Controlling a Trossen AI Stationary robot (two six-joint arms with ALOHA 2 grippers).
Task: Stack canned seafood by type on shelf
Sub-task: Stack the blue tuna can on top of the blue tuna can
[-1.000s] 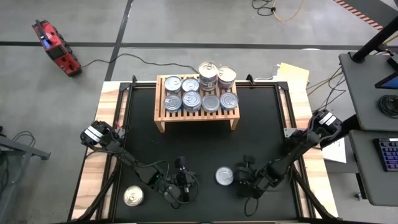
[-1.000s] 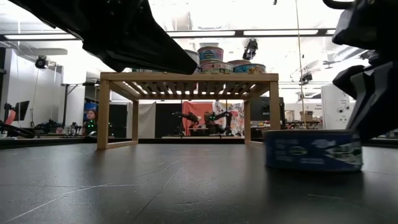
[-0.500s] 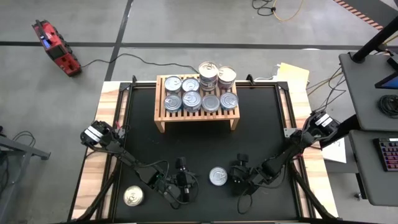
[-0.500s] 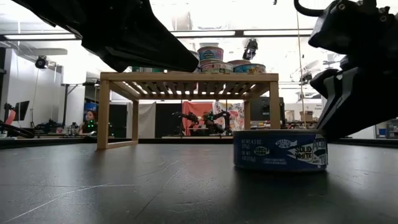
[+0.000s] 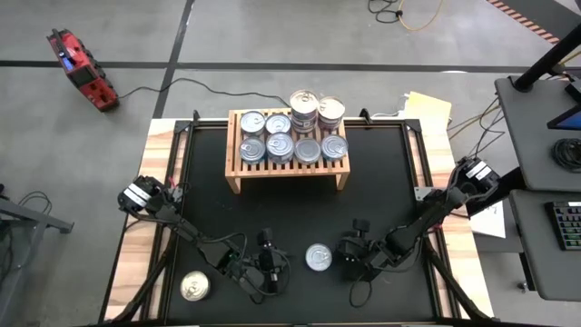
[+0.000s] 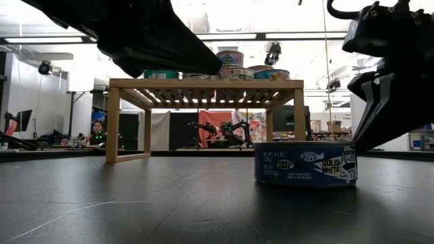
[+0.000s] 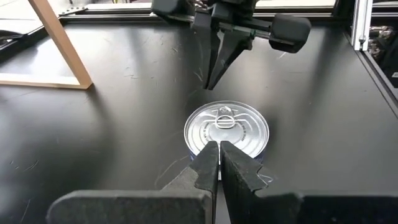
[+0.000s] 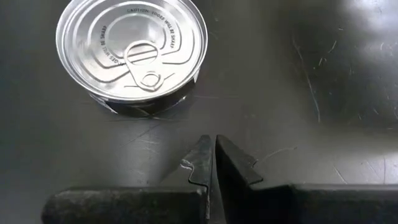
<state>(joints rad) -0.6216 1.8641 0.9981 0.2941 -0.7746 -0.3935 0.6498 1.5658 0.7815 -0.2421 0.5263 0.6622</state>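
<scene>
A flat silver-lidded can (image 5: pixel 318 257) with a blue label (image 6: pixel 306 163) stands on its base on the black mat, near the front. My left gripper (image 7: pixel 218 149) is shut and hovers above the mat just left of it. My right gripper (image 8: pixel 212 144) is shut and stands just right of it, with a gap to the can (image 8: pixel 132 50). The light-wood shelf (image 5: pixel 272 169) stands at the far middle of the mat on its legs. It bears several cans (image 5: pixel 281 145), with taller stacks (image 5: pixel 305 109) at its back right.
Another silver-lidded can (image 5: pixel 193 287) sits on the black mat at its near left corner. Bare black mat (image 5: pixel 290 213) lies between the shelf and the grippers. A metal frame rail (image 5: pixel 413 154) runs along the mat's right side.
My right gripper, shut, has moved toward the table's left edge and pushed the blue-labelled can a short way left along the mat. It has then drawn back a little to the right, leaving a gap. The can has stayed upright.
</scene>
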